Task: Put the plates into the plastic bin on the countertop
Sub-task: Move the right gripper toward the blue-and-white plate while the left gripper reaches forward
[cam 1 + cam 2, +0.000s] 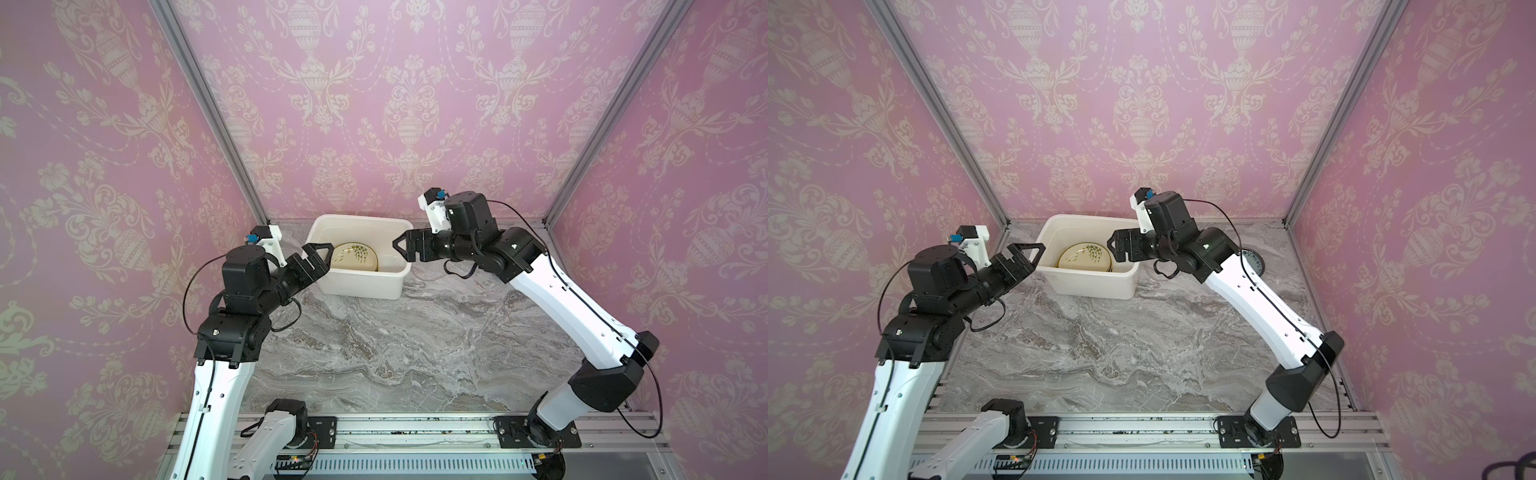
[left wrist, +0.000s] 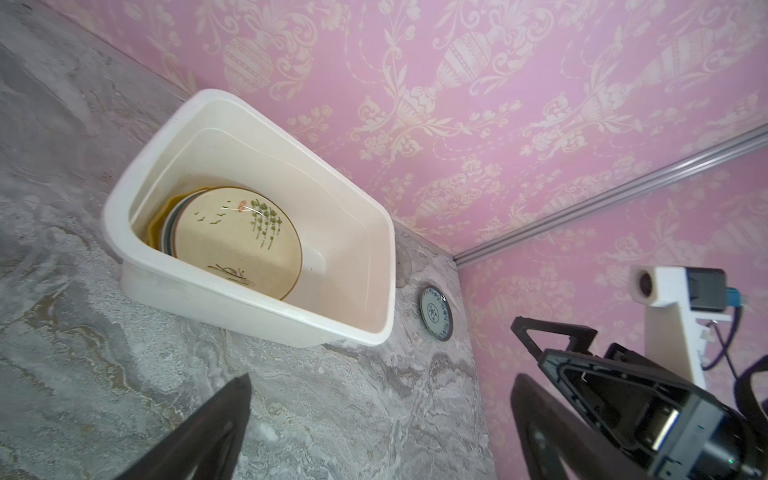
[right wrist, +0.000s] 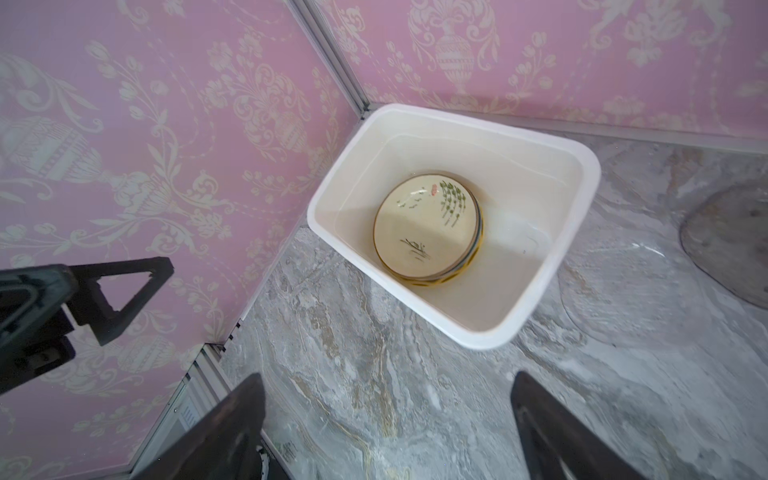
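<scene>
Your left pincer [image 1: 321, 258] stood with its jaws wide apart and nothing between them, just beside the left end of the plastic bin [image 1: 359, 284]. Your right pincer [image 1: 401, 249] was by the bin's right end, likewise spread and empty. The bin sat at the back of the worktop [image 1: 395, 353], holding a stack of plates with the cream plate [image 1: 353, 257] on top.

Three plates lay outside the bin, to its right: the blue-patterned plate [image 2: 434, 313], the clear glass plate [image 3: 623, 291] and the smoky glass plate [image 3: 731, 245].

The glass pair looked like your main hazard. They lay flat and almost vanished against the veined marble, so you could easily have misjudged a rim and closed on nothing. You might also have skated a plate along the worktop towards the wall or the bin.

In both top views the right arm hid most of that area. A careless swing of that arm could have swept a plate you could not see.

The stack sat off-centre, with lower rims peeking out unevenly. A plate let go from too high might have chipped the cream one or slid off it.

With both pincers facing each other across the bin, reaching in together risked a clash. A knock on the rim would probably have shoved the bin.
</scene>
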### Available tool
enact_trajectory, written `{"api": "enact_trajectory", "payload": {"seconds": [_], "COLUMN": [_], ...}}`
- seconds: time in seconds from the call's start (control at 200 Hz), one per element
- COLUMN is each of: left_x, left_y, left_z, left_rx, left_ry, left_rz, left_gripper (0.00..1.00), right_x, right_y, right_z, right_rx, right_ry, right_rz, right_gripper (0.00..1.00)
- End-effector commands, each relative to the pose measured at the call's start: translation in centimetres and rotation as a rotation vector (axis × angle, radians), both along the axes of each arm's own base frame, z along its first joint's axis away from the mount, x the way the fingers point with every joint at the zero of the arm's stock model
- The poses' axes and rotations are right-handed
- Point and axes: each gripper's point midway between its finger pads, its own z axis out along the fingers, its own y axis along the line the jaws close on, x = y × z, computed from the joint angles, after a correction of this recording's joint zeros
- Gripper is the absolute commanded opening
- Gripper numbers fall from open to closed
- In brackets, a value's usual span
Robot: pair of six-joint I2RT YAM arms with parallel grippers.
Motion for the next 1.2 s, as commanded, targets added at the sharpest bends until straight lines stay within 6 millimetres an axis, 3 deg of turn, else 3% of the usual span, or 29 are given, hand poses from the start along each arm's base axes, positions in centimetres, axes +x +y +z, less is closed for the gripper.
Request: {"api": "enact_trajectory", "payload": {"seconds": [0.0,0.145,0.345,0.43,0.455,0.495,0.63,0.801,0.916,1.191], "left_x": [0.2,0.9,0.4,0.1,0.0,-0.1,0.0,1.0,1.2,1.6], "left_y": [-2.6,-8.1,-19.8,-24.7,-26.0,-27.9,-32.8,-35.8,-36.9,-36.2], "left_z": [0.4,-0.8,-2.4,-3.6,-4.0,-4.8,-8.8,-14.5,-15.8,-20.6], "left_rx": [0.055,0.112,0.200,0.219,0.222,0.229,0.266,0.272,0.251,0.229], "left_ry": [-0.042,-0.061,-0.106,-0.110,-0.111,-0.111,-0.113,-0.043,-0.037,-0.001], "left_rz": [-0.072,-0.182,-0.403,-0.496,-0.519,-0.551,-0.620,-0.646,-0.663,-0.650], "left_gripper": [0.99,0.99,0.99,0.99,0.99,0.99,0.99,0.99,0.99,0.99], "right_x": [-1.8,-3.8,-5.8,-5.6,-5.5,-5.1,-3.1,-0.7,0.7,3.6], "right_y": [-4.3,-9.7,-15.9,-18.3,-19.0,-20.2,-24.2,-28.5,-29.9,-32.7], "right_z": [-1.3,-3.8,-6.3,-7.4,-9.0,-9.8,-13.1,-17.5,-20.2,-25.7], "right_rx": [0.011,0.037,0.112,0.179,0.192,0.232,0.397,0.467,0.448,0.444], "right_ry": [0.059,0.119,0.180,0.233,0.271,0.298,0.377,0.426,0.466,0.515], "right_rz": [-0.079,-0.191,-0.342,-0.429,-0.454,-0.496,-0.638,-0.783,-0.826,-0.917], "right_gripper": [0.92,0.92,0.92,0.91,0.91,0.91,0.90,0.87,0.86,0.83]}}
